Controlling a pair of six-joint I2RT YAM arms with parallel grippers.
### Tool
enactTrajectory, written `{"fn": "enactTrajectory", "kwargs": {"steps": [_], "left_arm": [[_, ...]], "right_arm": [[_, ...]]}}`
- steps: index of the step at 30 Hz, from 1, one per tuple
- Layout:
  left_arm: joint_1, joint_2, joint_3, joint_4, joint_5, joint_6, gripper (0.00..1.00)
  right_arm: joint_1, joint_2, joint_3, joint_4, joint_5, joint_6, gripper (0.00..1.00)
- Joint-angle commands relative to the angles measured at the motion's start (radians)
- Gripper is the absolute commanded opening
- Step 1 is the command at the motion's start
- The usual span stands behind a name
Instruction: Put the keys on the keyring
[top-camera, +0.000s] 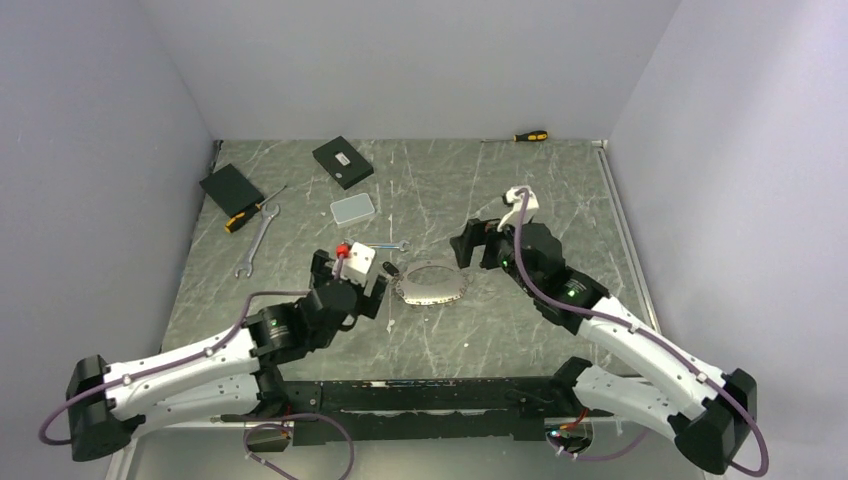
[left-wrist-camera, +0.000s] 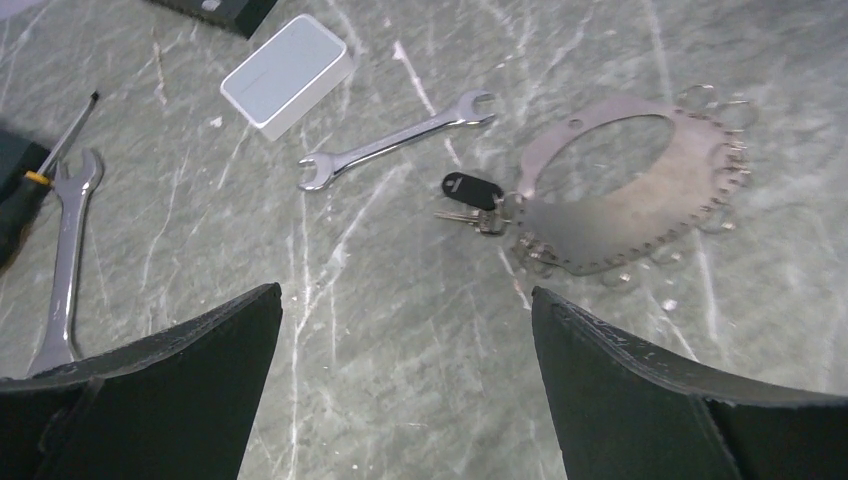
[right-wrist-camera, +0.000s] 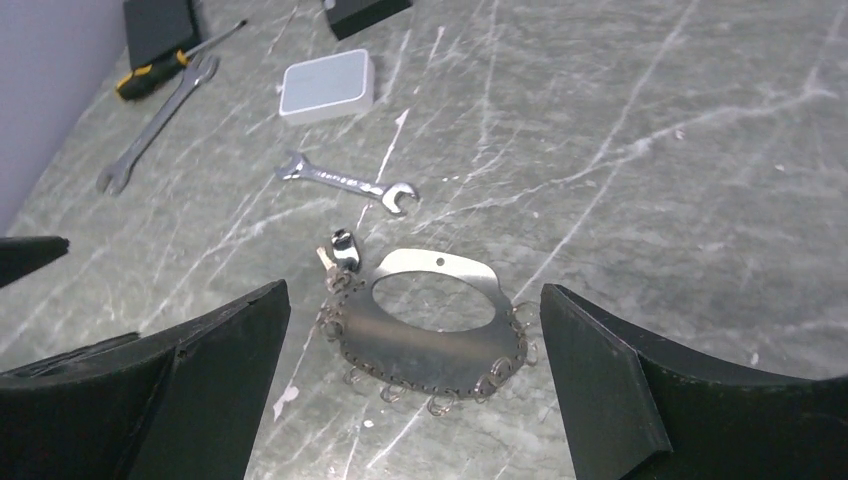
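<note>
The surface (top-camera: 560, 200) in front of me is dark grey-green stone-look sheet, crossed by thin white veins and a few pale scuffs. Three plain, pale grey walls box it in: the back wall (top-camera: 410, 60) straight ahead, the left wall (top-camera: 90, 150) and the right wall (top-camera: 740, 150) slanting in at the sides. A whitish strip (top-camera: 625, 230) runs along the surface's right edge. The light is soft and even, with faint shadows.

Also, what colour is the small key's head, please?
The small silver-bladed key's head is silver; the left wrist view shows it best.
</note>
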Motion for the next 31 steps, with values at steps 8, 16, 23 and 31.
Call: {"fn": "enactTrajectory", "kwargs": {"steps": [8, 16, 23, 31], "left_arm": [[0.431, 0.215, 0.078, 0.061, 0.141, -0.091, 0.99], [0.741, 0.174, 0.081, 0.015, 0.162, -0.198, 1.0], [0.761, 0.112, 0.039, 0.07, 0.161, -0.157, 0.99], [0.762, 0.112, 0.043, 0.069, 0.179, -0.152, 0.99]], "right_arm": [[0.002, -0.203, -0.103, -0.019, 0.202, 0.081, 1.0], [0.002, -0.251, -0.132, -0.033, 0.259, 0.081, 1.0], [0.002, -0.272, -0.139, -0.033, 0.267, 0.091, 1.0], [0.002, -0.331, -0.146, 0.006, 0.23, 0.081, 1.0]]}}
